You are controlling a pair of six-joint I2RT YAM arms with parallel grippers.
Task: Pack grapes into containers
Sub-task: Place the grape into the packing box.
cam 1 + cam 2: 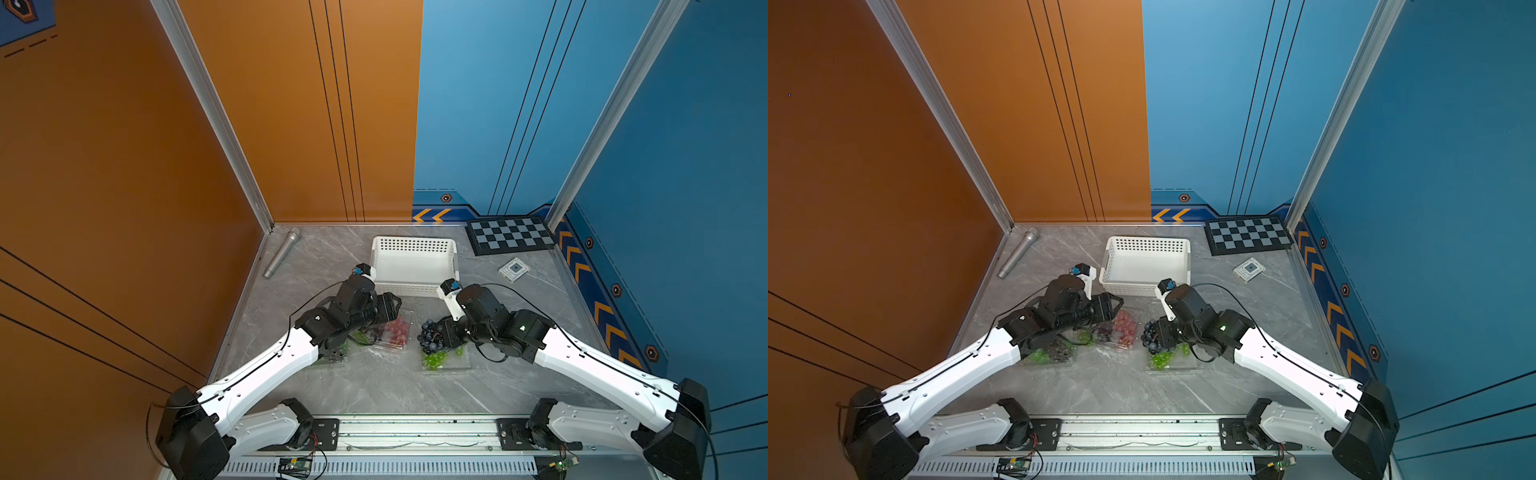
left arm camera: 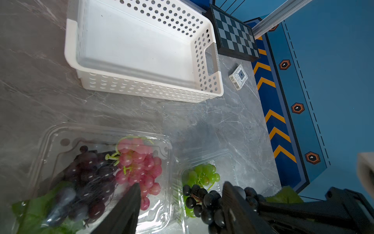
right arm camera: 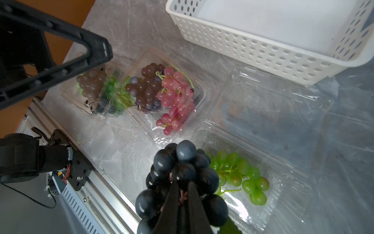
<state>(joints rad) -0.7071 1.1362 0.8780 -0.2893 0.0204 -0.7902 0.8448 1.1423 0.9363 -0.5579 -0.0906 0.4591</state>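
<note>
My right gripper (image 3: 183, 182) is shut on the stem of a dark grape bunch (image 3: 186, 154) and holds it above a clear container (image 3: 283, 192) where green grapes (image 3: 240, 176) lie. That container's lid lies open towards the basket. In both top views the dark bunch (image 1: 430, 334) hangs at the container's left end. My left gripper (image 2: 181, 184) is open and empty above the middle container (image 2: 166, 141), which holds red grapes (image 2: 139, 166) and purple grapes (image 2: 89, 182). A third container (image 1: 1050, 353) with green and dark grapes sits partly hidden under my left arm.
An empty white perforated basket (image 1: 376, 257) stands just behind the containers. A grey microphone (image 1: 282, 253) lies at the back left. A checkerboard (image 1: 509, 235) and a small box (image 1: 514, 269) sit at the back right. A metal rail runs along the table's front edge.
</note>
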